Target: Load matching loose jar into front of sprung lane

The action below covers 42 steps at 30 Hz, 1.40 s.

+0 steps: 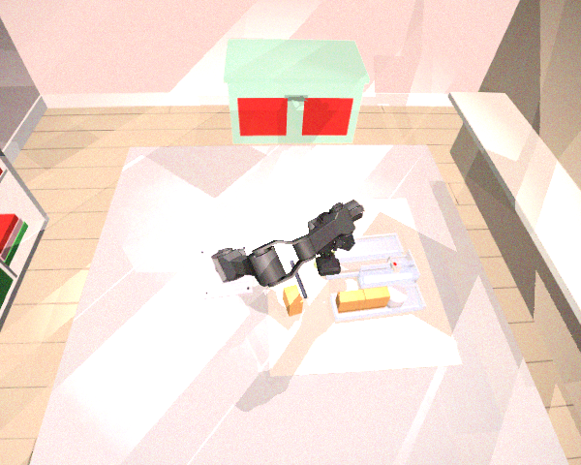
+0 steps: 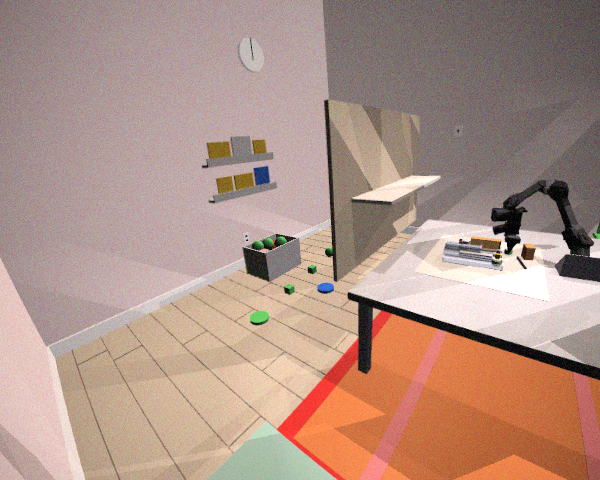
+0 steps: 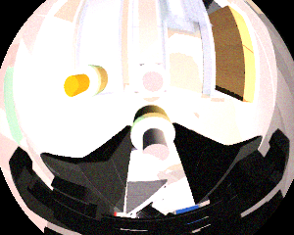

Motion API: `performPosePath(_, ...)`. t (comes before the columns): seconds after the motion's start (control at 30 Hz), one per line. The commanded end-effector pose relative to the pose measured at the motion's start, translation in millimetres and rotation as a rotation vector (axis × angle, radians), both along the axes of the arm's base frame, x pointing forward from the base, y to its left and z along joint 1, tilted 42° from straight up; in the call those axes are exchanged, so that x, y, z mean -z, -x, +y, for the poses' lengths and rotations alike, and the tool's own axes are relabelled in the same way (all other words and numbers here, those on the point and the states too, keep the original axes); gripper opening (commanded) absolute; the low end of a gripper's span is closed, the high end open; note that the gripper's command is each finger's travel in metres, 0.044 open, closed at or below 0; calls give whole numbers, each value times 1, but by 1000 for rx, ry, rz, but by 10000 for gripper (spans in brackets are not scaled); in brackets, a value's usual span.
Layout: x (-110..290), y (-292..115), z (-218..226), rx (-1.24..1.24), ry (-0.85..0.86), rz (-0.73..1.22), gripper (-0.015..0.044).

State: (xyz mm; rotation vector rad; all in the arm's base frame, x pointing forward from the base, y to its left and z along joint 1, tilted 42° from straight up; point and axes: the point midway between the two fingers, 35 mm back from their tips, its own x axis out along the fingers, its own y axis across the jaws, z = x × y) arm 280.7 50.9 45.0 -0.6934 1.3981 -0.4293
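My gripper (image 3: pixel 151 147) (image 1: pixel 327 266) (image 2: pixel 510 248) is shut on a pale jar with a green-rimmed lid (image 3: pixel 151 129), held upright just in front of the white lane rack (image 1: pixel 382 240) (image 2: pixel 464 254). In the wrist view the middle lane runs straight ahead, with another pale jar (image 3: pixel 151 80) standing at its front end. A jar with an orange lid (image 3: pixel 78 84) (image 2: pixel 495 255) stands in the front end of the left lane, to the left of the held one. The pusher plate is too small to make out.
Two orange boxes (image 1: pixel 363 298) (image 3: pixel 228 53) fill the nearest lane of the rack. A loose orange box (image 1: pixel 292 300) (image 2: pixel 528 251) and a thin dark rod (image 1: pixel 300 288) lie on the table beside the arm's base. A green cabinet (image 1: pixel 294 75) stands beyond the table.
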Motion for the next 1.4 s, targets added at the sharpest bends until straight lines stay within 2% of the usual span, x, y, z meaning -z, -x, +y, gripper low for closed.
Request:
performPosePath(0.0,5,-1,-8,-3,2,-3,0)
performPosePath(1.37,12,-15,-12,-3,3,-4,0)
